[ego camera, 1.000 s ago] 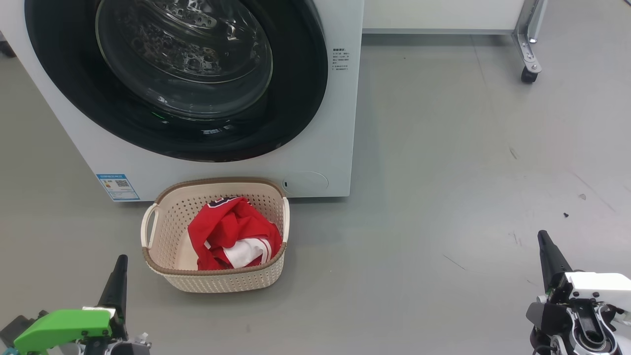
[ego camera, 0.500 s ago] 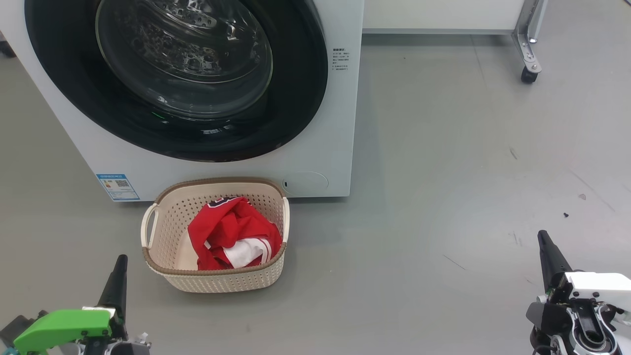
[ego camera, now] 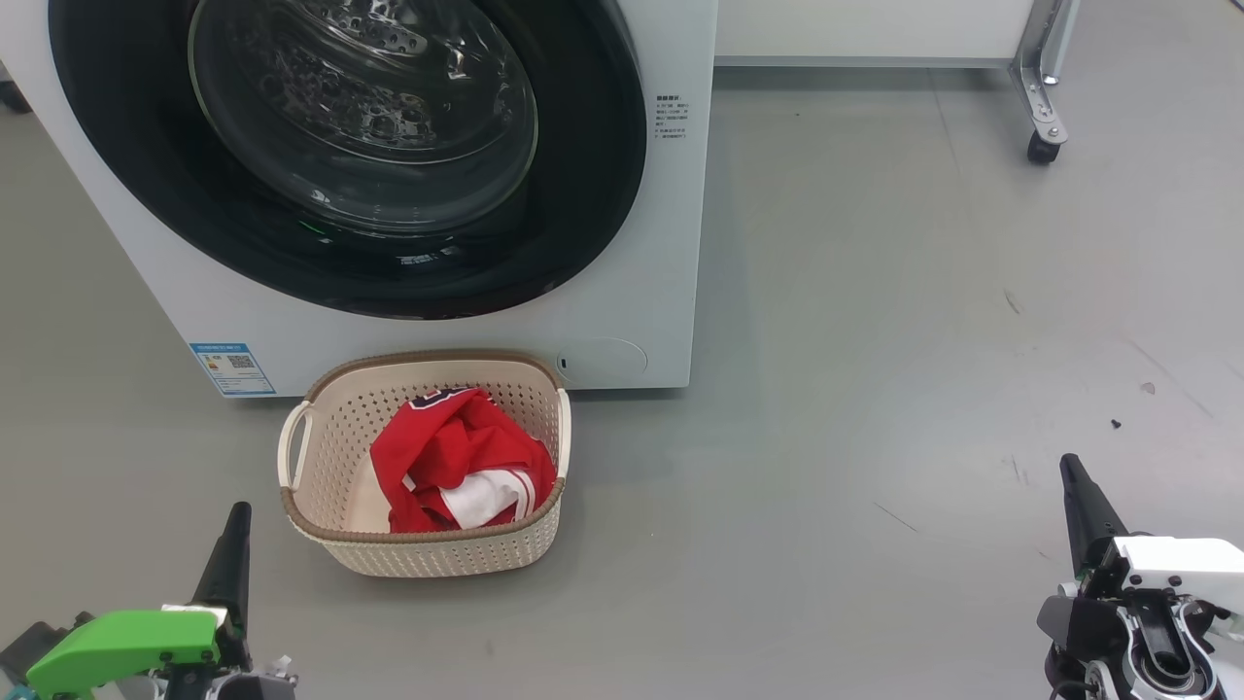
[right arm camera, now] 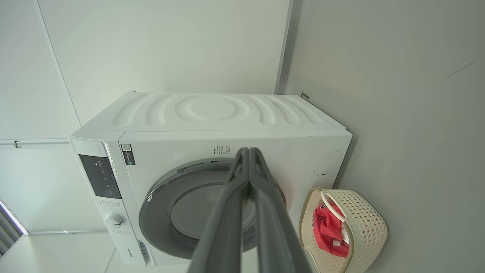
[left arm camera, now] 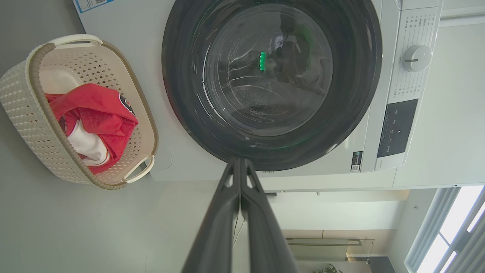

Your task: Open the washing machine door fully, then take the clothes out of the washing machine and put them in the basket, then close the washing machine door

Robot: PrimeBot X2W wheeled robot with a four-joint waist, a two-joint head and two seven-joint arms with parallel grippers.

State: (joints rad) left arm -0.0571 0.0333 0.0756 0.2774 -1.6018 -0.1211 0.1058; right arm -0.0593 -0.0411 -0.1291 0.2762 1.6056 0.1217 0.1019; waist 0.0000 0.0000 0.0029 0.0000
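Grey floor (ego camera: 875,340) takes up most of the head view. The washing machine (ego camera: 661,243), white, occupies the upper left of the frame and runs off the top edge. The washing machine door (ego camera: 583,194) is closed flush against the machine front, its glossy black rim ringing the clear glass bowl; the dimpled steel of the drum shows through the glass. The basket (ego camera: 428,554) stands on the floor in the lower left-centre of the frame, directly below the door, with its far rim close to the base of the machine; whether the two touch cannot be told. The clothes (ego camera: 447,457) lie bunched inside the basket toward its right half, red with a white striped panel showing at the lower edge of the heap and dark lettering at the top. The left gripper (ego camera: 236,520) is at the lower left corner, just left of the basket and apart from it, fingers pressed together and pointing up the frame; the left wrist view confirms the two fingers closed tip to tip with nothing between them. The right gripper (ego camera: 1069,467) is at the lower right, well apart from basket and machine, fingers likewise together and empty, as the right wrist view shows. A small blue label (ego camera: 231,367) sits low on the machine front, left of the basket. A caster (ego camera: 1040,148) on a metal frame leg is at the upper right.
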